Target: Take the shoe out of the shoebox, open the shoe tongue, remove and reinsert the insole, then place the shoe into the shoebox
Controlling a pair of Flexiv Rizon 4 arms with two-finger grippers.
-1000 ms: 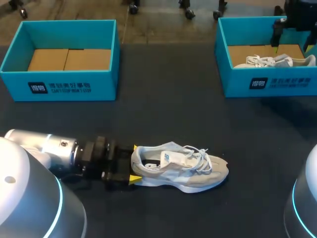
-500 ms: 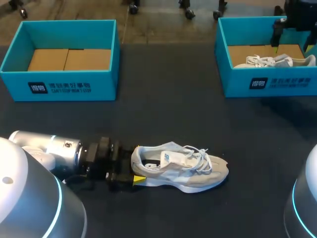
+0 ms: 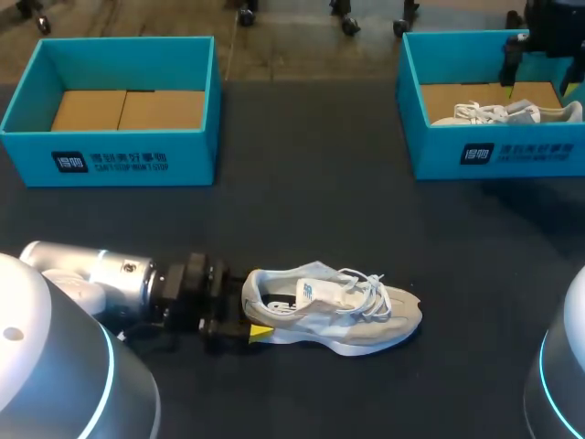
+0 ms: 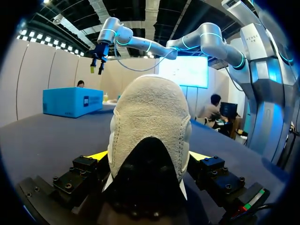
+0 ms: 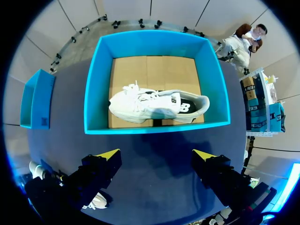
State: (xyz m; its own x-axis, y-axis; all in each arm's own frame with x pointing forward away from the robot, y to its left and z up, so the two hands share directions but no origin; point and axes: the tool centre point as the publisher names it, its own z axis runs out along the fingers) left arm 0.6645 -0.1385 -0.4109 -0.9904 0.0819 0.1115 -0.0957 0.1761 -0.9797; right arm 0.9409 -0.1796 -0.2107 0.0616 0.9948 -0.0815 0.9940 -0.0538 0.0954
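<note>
A grey and white shoe (image 3: 334, 306) lies on its sole on the dark table, toe pointing right. My left gripper (image 3: 256, 306) is at its heel, open, one yellow tip on either side of the heel. In the left wrist view the shoe's heel (image 4: 150, 126) stands between the spread fingers of the left gripper (image 4: 150, 155); a grip does not show. My right gripper (image 5: 157, 154) hangs open high above the right shoebox (image 5: 154, 127), which holds a second white shoe (image 5: 157, 105). In the head view the right gripper (image 3: 539, 87) is over that shoebox (image 3: 498, 151).
A second blue shoebox (image 3: 128, 155) stands at the back left with only a cardboard floor inside. The second white shoe (image 3: 507, 112) lies along the right box's floor. Dark table surface lies between the two boxes and around the shoe.
My left gripper has slid to the right, so that its fingers now stand on either side of the shoe's heel. The shoe and the right arm have kept still.
</note>
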